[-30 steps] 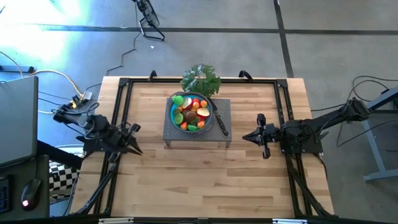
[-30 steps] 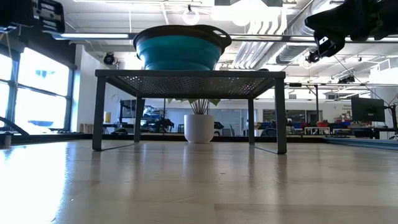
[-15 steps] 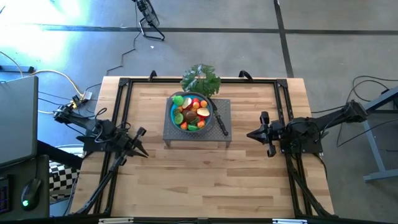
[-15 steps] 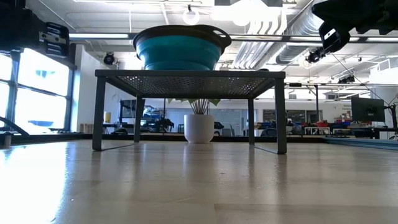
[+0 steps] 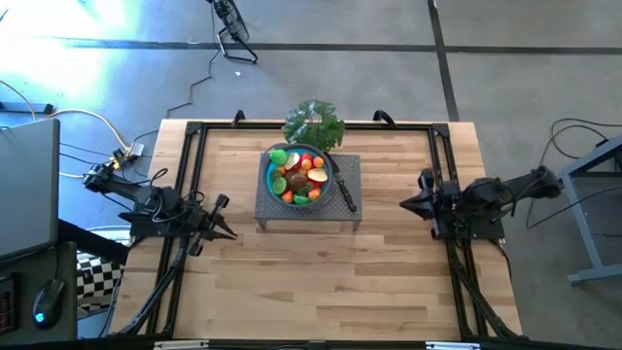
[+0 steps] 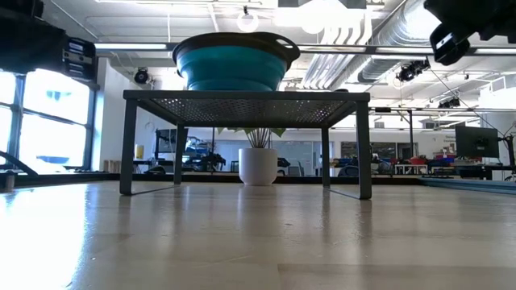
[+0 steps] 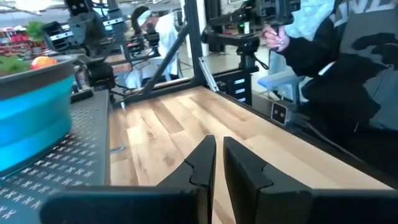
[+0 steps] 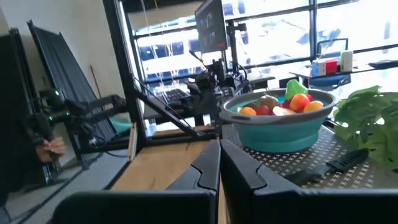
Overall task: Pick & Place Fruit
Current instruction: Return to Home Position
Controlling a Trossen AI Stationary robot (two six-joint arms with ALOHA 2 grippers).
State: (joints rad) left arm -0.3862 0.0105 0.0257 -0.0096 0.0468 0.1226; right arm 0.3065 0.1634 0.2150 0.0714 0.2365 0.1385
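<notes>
**While the fruit sits heaped in the bowl, both arms stand off to either side**

Since the fruit (image 5: 297,175) fills the blue bowl (image 5: 267,181) on the grey mesh shelf (image 5: 348,167) at the middle of the table's far half, the pile lies between the two arms and raised above the wood. The high view shows no loose piece on the bare table (image 5: 292,282), so the sorting looks finished. What remains is, by my judgement, only parking the arms.

The left gripper (image 5: 227,234) hangs off the shelf's front left corner, pointing inward and slightly toward the table's near edge. Its own camera shows the fingers (image 7: 202,163) pressed nearly together with nothing between them. The right gripper (image 5: 406,204) is level with the shelf's front right part and aimed at it, standing a little farther off than the left. Its fingers (image 8: 208,165) are likewise closed and empty.

The bowl is inward of each gripper, so a retreat to each arm's own side moves away from the bowl and need not pass over the shelf. A black-handled knife (image 5: 344,190) lies on the shelf just right of the bowl, on the right arm's side but apart from it. A leafy green bunch (image 5: 313,123) sits behind the bowl.
</notes>
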